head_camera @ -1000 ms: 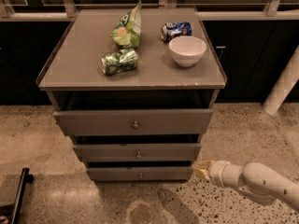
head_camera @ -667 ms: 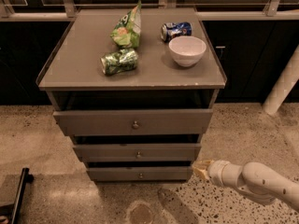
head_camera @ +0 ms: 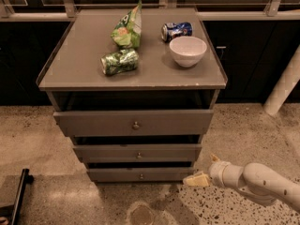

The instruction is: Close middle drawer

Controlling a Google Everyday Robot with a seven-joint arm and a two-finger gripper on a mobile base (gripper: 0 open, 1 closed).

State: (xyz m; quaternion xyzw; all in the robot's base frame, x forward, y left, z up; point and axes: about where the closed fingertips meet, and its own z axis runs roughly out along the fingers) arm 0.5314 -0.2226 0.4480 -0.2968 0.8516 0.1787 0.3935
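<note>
**A:** What lay closest to the camera?

**B:** The speckled floor, with a pale round stain in front of the cabinet and a black bar at the lower left. The robot's white arm reached in from the lower right, low over the floor and pointing left.

**A:** And the gripper?

**B:** The gripper was just beside the cabinet's lower right corner, level with the lowest drawer. Its two beige fingers were spread apart with nothing between them. I could not tell whether the lower finger touched that drawer's end.

**A:** Where was the middle drawer?

**B:** The middle drawer was one level above the gripper and apart from it. It stood partly pulled out, with a dark gap showing above its front panel and a small round knob at its centre. The top drawer above it also stood out from the frame, with a dark gap over it.

**A:** What was on top, farther back?

**B:** The grey cabinet top held a crushed green can on its side. A green chip bag stood just behind the can. A white bowl sat upright to the right, and a blue can lay on its side just behind the bowl. A white post leaned at the far right.
</note>
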